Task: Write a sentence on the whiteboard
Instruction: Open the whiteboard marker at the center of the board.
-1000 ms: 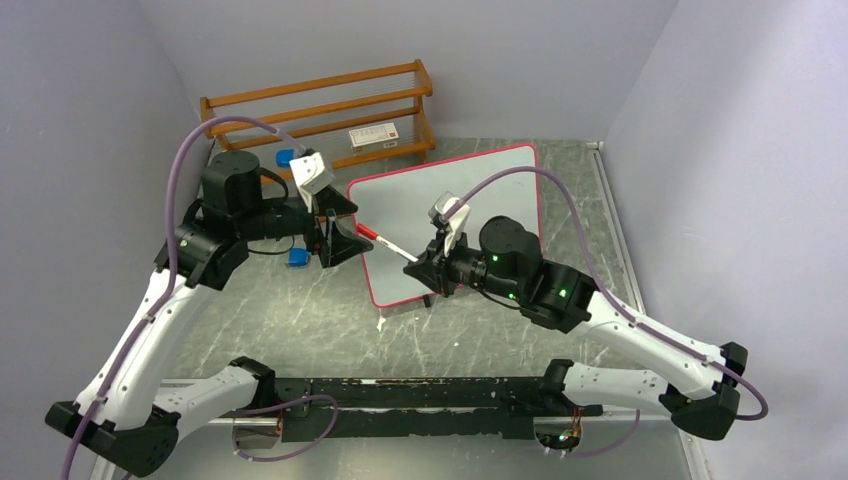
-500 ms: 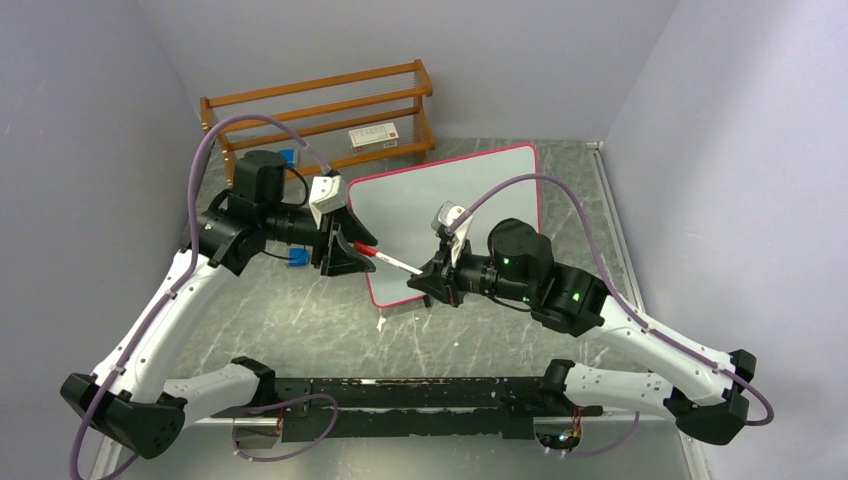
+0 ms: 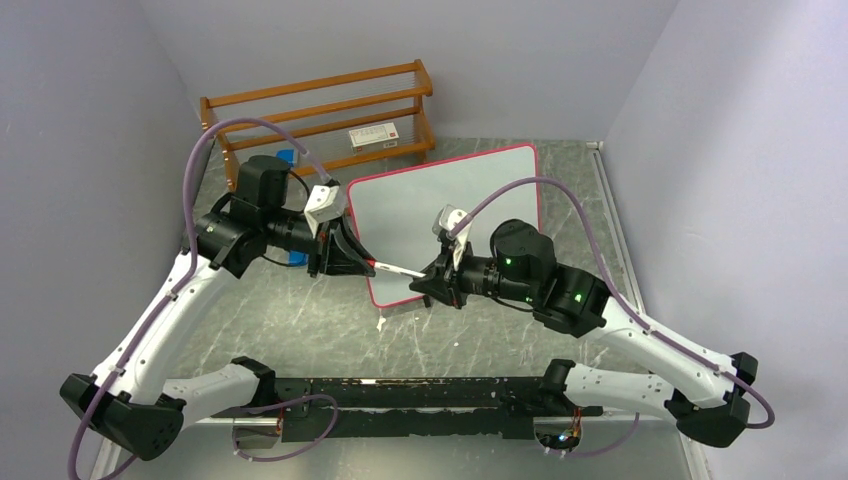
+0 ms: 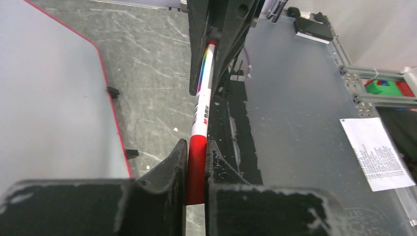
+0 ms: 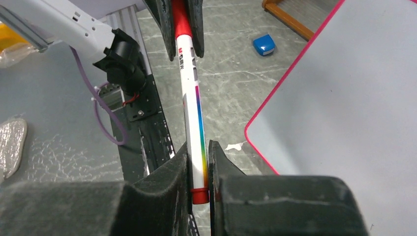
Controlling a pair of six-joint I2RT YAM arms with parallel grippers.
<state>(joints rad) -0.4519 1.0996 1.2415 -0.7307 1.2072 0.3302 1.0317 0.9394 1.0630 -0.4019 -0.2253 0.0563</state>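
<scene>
Red-rimmed and white-faced, the whiteboard point(image 3: 410, 205) lies flat on the grey marbled worktop point(image 3: 300, 320) in the overhead view, just in front of the wooden rack point(image 3: 320, 105), which carries a small box point(image 3: 373, 136). Over the board's near left corner the two arms meet nose to nose. The left end effector point(image 3: 366, 262) and the right end effector point(image 3: 425, 278) each grip one end of a marker point(image 3: 395, 268) that spans the short gap between them, off the board's surface. A small blue object point(image 3: 287, 157) shows by the rack, partly hidden behind the left arm

From the left wrist, the two dark fingers point(image 4: 174, 162) are pressed closed on the marker's red cap. The white barrel, with its rainbow stripe, runs away from the camera into the opposite gripper at the top of the frame. The board fills the left side, its pink-red edge and two small black feet point(image 4: 113, 92) showing against the worktop. A printed sheet of paper point(image 4: 376, 152) lies far right, off the worktop

From the right wrist, the fingers are clamped on the barrel's tail end, where a thin red ring sits. The capped end goes up into the left arm's closed fingers. The board's rounded corner lies to the right of the marker, below it and clear of it, and the blue object sits on the worktop near the rack's foot
</scene>
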